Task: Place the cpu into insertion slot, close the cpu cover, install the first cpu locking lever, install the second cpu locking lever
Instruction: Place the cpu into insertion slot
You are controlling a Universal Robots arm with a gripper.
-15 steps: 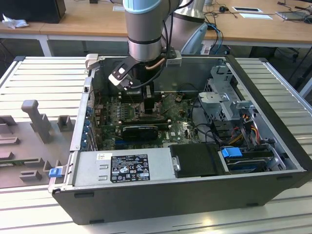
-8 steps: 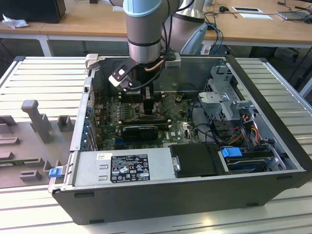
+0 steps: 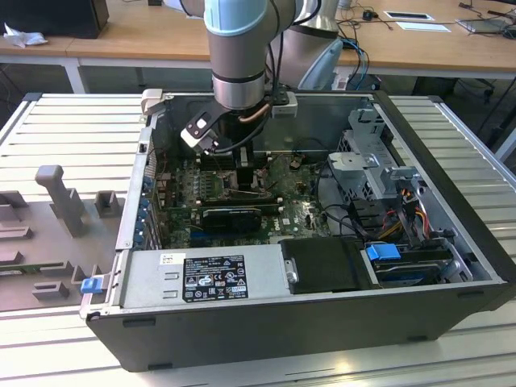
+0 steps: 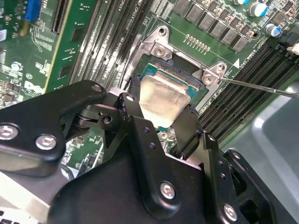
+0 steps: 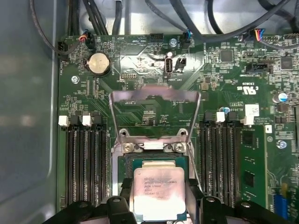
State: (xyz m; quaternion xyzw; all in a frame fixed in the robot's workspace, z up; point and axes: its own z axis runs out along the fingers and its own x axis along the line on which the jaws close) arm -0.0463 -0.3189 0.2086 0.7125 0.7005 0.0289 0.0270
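Note:
The cpu [image 4: 163, 98], a pale silvery square chip on a green base, lies in or just over the insertion slot [image 4: 184, 61] on the green motherboard. My gripper [image 4: 161, 107] is shut on it, one black finger [image 4: 132, 105] against each of two opposite edges. The first wrist view has the same chip [image 5: 158, 193] between the fingers [image 5: 192, 186], with the slot's rim [image 5: 124, 162] around it. The cpu cover [image 5: 154, 95] stands swung up and open behind the slot. A thin locking lever [image 4: 261, 87] sticks out sideways from the socket's corner. In the exterior view my gripper [image 3: 235, 160] reaches down into the computer case.
Long black memory slots [image 5: 84, 158] run along both sides of the socket. Cables [image 5: 187, 18] cross the far edge of the board. The open case [image 3: 451, 201] walls in the work area, with a drive cage [image 3: 371, 161] and a power supply [image 3: 210, 278] inside.

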